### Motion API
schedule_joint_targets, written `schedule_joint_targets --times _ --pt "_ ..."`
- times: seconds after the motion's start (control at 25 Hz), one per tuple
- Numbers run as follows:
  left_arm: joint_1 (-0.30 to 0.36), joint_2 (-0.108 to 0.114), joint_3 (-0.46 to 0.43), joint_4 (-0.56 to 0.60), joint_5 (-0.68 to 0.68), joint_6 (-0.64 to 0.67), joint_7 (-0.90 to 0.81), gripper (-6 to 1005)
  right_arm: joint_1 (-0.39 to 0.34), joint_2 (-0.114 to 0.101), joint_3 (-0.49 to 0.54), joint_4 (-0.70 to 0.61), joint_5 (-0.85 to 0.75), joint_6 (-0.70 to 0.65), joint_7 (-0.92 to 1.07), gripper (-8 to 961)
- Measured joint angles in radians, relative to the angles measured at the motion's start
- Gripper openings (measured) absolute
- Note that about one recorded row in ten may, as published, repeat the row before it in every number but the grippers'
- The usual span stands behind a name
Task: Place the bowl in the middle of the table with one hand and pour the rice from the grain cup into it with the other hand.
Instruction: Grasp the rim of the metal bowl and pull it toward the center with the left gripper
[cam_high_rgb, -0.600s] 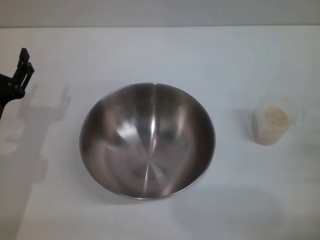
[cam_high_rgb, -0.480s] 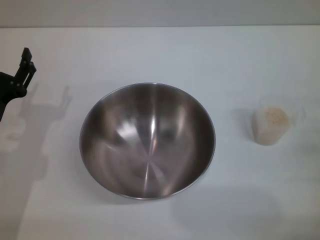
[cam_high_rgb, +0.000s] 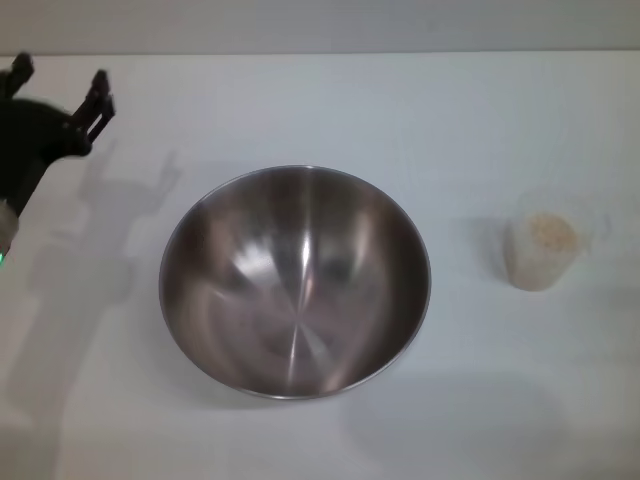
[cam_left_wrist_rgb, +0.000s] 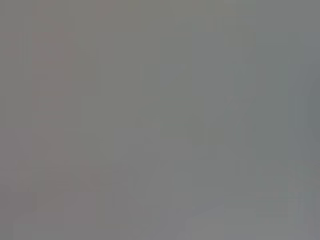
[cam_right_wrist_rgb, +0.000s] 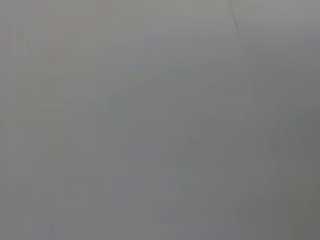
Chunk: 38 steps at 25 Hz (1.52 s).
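Steel, wide and slippery, the large round shiny stainless-steel bowl needs a rim grip; left hand, released, hovers over white table beside it.

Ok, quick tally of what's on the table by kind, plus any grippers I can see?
Bowl, stainless steel: 1
Grain cup, clear plastic, holding rice: 1
Left gripper, open, at the table's far left: 1
Right gripper: 0 in view
Total: 3
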Motion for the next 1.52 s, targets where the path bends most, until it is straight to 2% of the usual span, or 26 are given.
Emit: schedule_joint_targets --times 0.2,0.36,0.48,0.52,0.56,0.68,0.72,0.76,0.92,1.08,1.12,1.28,1.32,1.52 --pt "0.023 -0.025 -0.13 -0.235 0.067 -0.349 0.0 807 0.002 0.0 0.0 -0.001 0.0 0.003 0.0 809" --pt "-0.021 -0.039 -0.238 -0.383 0.073 -0.691 0.003 808 0.001 0.0 0.0 -0.003 0.0 0.004 0.0 809" --pt "-0.094 -0.059 -0.334 -0.432 0.068 -0.934 0.011 808 0.0 0.0 0.0 -0.003 0.0 0.005 0.0 810" --pt "-0.146 -0.077 -0.412 -0.451 0.048 -1.086 0.039 808 -0.001 0.0 0.0 -0.003 0.0 0.005 0.0 810" --pt "-0.146 -0.077 -0.412 -0.451 0.048 -1.086 0.039 808 -0.001 0.0 0.0 -0.003 0.0 0.005 0.0 810" --pt "-0.199 -0.111 -0.53 -0.482 -0.002 -1.287 0.109 809 -0.003 0.0 0.0 -0.003 0.0 0.005 0.0 809" --pt "-0.222 -0.124 -0.595 -0.504 -0.031 -1.397 0.136 809 -0.003 0.0 0.0 -0.003 0.0 0.005 0.0 809" --pt "-0.222 -0.124 -0.595 -0.504 -0.031 -1.397 0.136 809 -0.006 0.0 -0.004 -0.003 0.0 0.005 0.0 809" --pt "-0.242 -0.124 -0.748 -0.584 -0.163 -1.653 0.215 809 -0.01 0.0 -0.024 -0.005 0.005 0.005 0.0 809" --pt "-0.211 -0.125 -0.794 -0.616 -0.26 -1.723 0.279 810 -0.011 0.0 -0.025 -0.006 0.006 0.005 0.0 809" --pt "-0.192 -0.123 -0.808 -0.629 -0.326 -1.779 0.324 810 -0.011 0.0 -0.025 -0.007 0.006 0.005 0.0 809" --pt "-0.167 -0.126 -0.818 -0.634 -0.372 -1.849 0.375 810 -0.011 0.0 -0.025 -0.007 0.006 0.004 0.0 810" --pt "-0.141 -0.128 -0.8 -0.635 -0.377 -1.862 0.39 810 -0.012 0.0 -0.025 -0.007 0.006 0.003 0.0 810" --pt "-0.097 -0.129 -0.738 -0.634 -0.371 -1.837 0.401 811 -0.012 0.0 -0.025 -0.007 0.006 0.003 0.0 810"
